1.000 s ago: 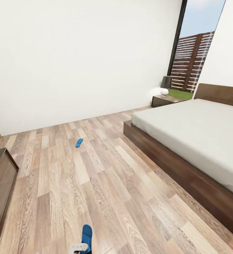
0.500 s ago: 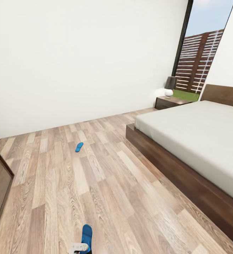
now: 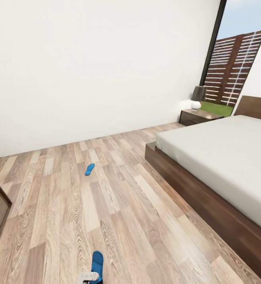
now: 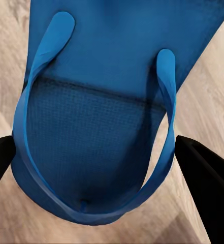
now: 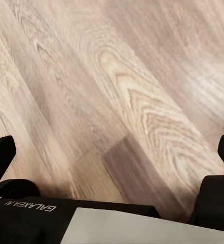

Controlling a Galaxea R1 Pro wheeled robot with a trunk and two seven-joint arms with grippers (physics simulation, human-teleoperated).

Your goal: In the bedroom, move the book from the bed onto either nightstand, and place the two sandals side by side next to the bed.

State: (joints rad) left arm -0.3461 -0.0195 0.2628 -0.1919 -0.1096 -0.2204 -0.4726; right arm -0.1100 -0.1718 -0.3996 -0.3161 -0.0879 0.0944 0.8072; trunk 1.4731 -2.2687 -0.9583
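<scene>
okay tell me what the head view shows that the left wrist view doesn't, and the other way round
Head view alone: the bed, the nightstand with its lamp, the window, and a second sandal lying on the floor away from the bed.

Left wrist view alone: close detail of the held sandal, its straps and textured sole, between the left gripper fingers.

Both share: that held sandal, at the head view's bottom edge, and the wood-plank floor.

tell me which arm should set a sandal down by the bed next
Left. Its gripper is shut on a blue sandal, while the right gripper hangs open over bare floor. The bed is ahead to the right.
</scene>
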